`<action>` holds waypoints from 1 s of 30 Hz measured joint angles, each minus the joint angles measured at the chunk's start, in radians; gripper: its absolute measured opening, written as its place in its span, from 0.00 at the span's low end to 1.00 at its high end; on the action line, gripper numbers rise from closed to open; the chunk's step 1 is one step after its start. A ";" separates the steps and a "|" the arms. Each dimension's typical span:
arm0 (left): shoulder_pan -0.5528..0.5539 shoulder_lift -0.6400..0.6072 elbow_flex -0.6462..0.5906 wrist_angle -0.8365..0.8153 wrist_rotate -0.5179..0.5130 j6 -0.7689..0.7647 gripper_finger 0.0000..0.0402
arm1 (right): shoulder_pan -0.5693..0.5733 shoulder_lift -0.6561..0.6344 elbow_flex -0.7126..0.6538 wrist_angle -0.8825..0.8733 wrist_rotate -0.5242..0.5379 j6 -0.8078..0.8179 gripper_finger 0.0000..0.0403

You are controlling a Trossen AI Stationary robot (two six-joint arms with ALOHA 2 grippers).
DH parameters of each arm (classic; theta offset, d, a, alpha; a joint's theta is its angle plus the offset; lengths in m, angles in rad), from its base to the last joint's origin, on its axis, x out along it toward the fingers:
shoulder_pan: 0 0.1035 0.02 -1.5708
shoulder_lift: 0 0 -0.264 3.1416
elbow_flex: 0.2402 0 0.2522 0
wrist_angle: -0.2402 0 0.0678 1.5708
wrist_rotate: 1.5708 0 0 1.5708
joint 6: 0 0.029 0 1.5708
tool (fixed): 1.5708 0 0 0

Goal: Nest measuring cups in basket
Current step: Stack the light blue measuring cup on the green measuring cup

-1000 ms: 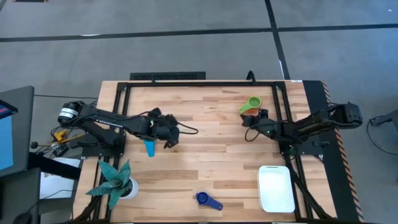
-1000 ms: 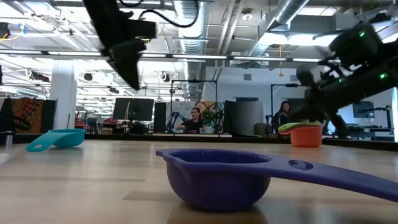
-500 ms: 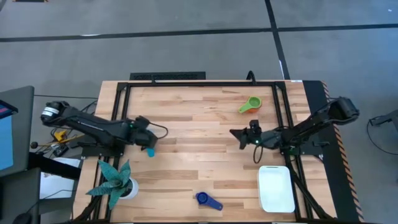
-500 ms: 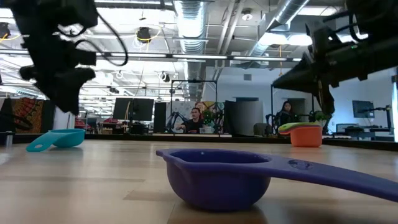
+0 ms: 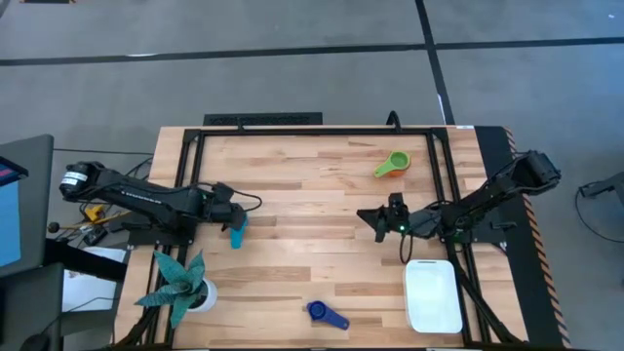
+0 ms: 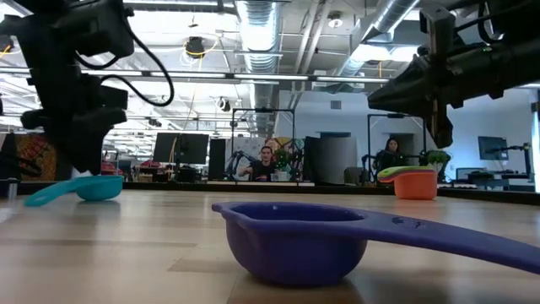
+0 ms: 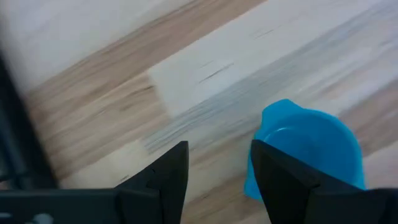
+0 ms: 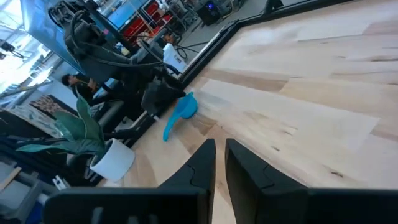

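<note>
A teal measuring cup (image 5: 237,231) lies on the table's left half, also seen low (image 6: 89,187). My left gripper (image 5: 230,216) is open and low over it, and its own view (image 7: 217,168) shows the teal cup (image 7: 311,149) just outside one finger. My right gripper (image 5: 369,215) is slightly open and hangs above bare wood right of centre (image 8: 219,158). A green cup (image 5: 394,164) sits nested in an orange one (image 6: 415,184) near the far right. A dark blue cup (image 5: 327,314) lies by the near edge. The white basket (image 5: 432,295) sits at the near right. My left gripper stands with the outer side of one finger (image 7: 273,177) against the bowl wall (image 7: 255,180) of the teal cup. The fingers come from above, slanting in from the table's left. The cup rests on the table, outside the open gap.
A teal spiky plant in a white pot (image 5: 180,288) stands at the near left corner. Black rails (image 5: 292,131) frame the far and side edges. Bare wood spans the table's middle. People sit at desks in the room beyond (image 6: 266,160).
My left gripper has moved from mid-table toward the left edge and down to the teal cup, which has turned a little on the table. My right gripper has drawn away from the green cup toward the near edge.
</note>
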 joint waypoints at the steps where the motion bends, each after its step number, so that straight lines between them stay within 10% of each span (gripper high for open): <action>1: 0.000 0.000 0.000 0.014 0.000 0.010 0.39 | 0.003 0.000 0.000 -0.001 0.000 0.007 0.15; 30: 0.000 0.001 -0.001 0.125 0.033 0.264 0.27 | 0.038 0.000 0.000 0.000 -0.001 -0.031 0.16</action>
